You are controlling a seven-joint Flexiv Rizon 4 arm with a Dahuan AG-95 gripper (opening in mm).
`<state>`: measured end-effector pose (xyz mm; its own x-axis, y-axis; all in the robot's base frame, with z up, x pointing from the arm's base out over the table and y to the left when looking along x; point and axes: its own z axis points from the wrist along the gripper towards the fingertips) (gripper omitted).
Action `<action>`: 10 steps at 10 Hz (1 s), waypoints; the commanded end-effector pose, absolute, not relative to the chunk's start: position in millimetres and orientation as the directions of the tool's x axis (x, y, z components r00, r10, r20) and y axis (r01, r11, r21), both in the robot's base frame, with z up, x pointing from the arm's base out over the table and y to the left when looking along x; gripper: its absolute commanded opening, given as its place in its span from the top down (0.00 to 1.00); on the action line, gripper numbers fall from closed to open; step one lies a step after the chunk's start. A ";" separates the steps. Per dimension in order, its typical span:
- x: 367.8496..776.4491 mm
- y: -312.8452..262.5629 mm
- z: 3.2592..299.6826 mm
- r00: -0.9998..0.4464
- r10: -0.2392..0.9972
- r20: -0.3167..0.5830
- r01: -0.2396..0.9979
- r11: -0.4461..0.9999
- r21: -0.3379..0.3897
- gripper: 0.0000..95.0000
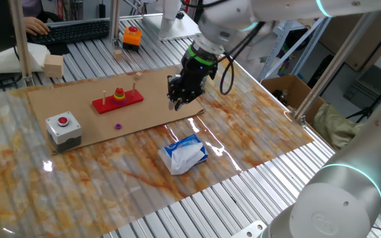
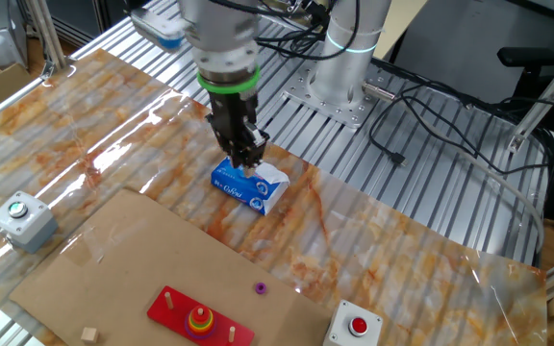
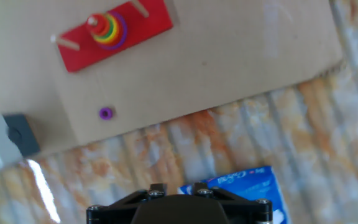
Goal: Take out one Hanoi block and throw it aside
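Black two-finger gripper point(image 1: 177, 100) hangs above the marbled table point(image 1: 256, 142), away from the pegs; whether its jaws are apart or together I cannot tell. Nearest lies a blue-and-white tissue packet point(image 2: 249, 185); further off, on the brown cardboard sheet point(image 3: 229, 62), a tiny purple disc point(image 3: 106, 113) lies loose. Beyond it the small red Hanoi block point(image 3: 94, 22) tops the ring stack on the red rectangular peg base point(image 3: 148, 23); I judge the removal not yet begun.

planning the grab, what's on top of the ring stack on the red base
A small red disc tops the rings on the middle peg of the red peg base; yellow and green rings sit under it.
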<state>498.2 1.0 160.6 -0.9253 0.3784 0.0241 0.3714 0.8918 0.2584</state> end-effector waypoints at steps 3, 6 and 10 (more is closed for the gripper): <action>498.1 18.4 176.5 -0.940 0.334 -0.066 0.324 0.938 0.125 1.00; 506.9 23.0 181.8 -0.943 0.326 -0.068 0.316 0.941 0.125 1.00; 520.9 23.1 186.4 -0.957 0.281 -0.069 0.273 0.955 0.113 1.00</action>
